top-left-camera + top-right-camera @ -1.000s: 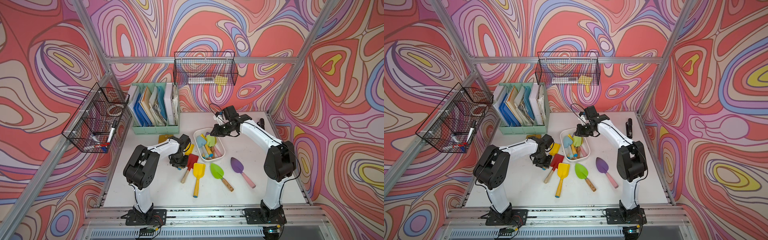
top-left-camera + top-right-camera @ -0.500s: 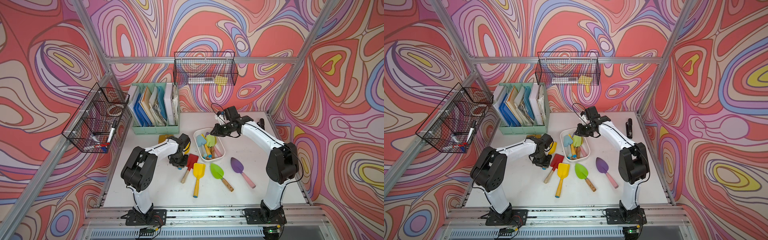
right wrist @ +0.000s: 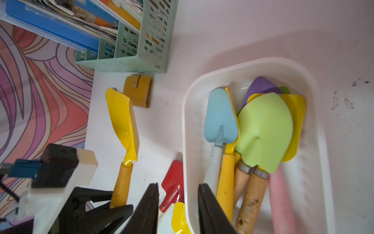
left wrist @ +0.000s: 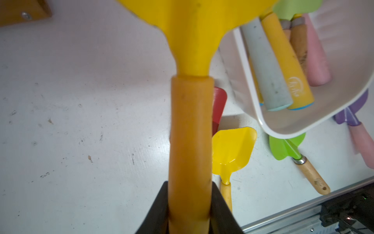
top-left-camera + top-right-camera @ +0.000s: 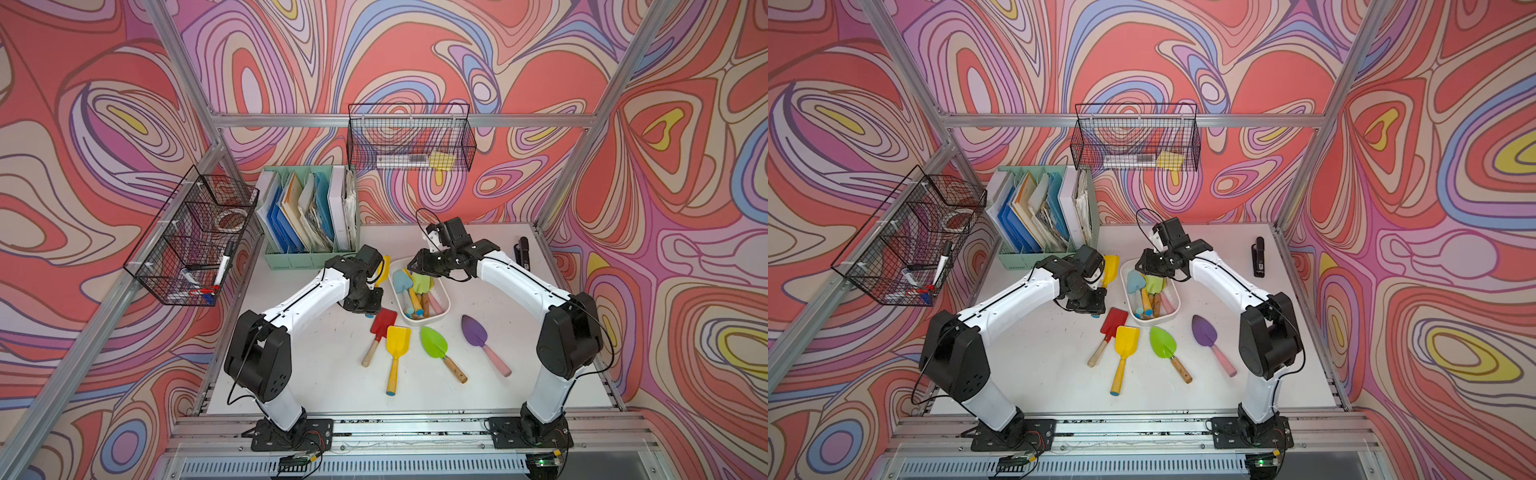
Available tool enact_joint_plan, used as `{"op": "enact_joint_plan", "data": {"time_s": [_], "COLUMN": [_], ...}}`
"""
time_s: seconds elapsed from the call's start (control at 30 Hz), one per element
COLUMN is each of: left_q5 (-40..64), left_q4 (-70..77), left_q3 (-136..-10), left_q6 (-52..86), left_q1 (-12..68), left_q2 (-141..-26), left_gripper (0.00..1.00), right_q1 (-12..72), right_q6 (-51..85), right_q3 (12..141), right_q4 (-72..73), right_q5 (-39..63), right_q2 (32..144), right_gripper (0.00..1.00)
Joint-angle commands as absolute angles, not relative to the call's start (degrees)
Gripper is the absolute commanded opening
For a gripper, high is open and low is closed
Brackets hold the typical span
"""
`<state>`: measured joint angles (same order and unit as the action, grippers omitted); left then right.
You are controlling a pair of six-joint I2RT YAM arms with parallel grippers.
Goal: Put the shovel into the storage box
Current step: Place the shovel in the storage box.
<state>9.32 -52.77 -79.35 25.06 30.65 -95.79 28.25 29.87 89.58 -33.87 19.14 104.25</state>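
- Sitting mid-worktop is the storage box, a shallow white tub with rounded corners, already holding blue, yellow, green and pink-handled shovels; it looks light enough to skid if bumped.
- Gripped now is the yellow shovel: a square glossy blade on an orange wooden handle, lifted just beside the box on the left arm's side. I judge it stiff, light and blade-heavy, the painted blade slippery, so the handle is the place to hold.
- And the left tool does exactly that, its jaws clamped on the handle's lower end.
- Over the box's far end, the right tool has its jaws parted, holding nothing.
- Loose on the worktop: red shovel, another yellow, green, purple.
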Motion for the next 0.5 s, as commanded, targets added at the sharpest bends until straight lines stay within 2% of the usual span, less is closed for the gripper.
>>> {"op": "enact_joint_plan", "data": {"time_s": [0.0, 0.47], "left_q5": [11.1, 12.0], "left_q4": [-55.1, -55.8], "left_q3": [-82.3, -85.3], "left_q6": [26.0, 26.8], "left_q1": [31.7, 33.1], "left_q2": [-97.1, -99.4], "left_gripper": [0.00, 0.00], "right_q1": [29.8, 34.5], "right_q6": [33.8, 37.0], "right_q3": [88.5, 89.8], "right_q4": [-30.7, -28.4], "right_q5": [16.3, 13.6], "right_q2": [102.6, 106.0], "right_gripper": [0.36, 0.37]}}
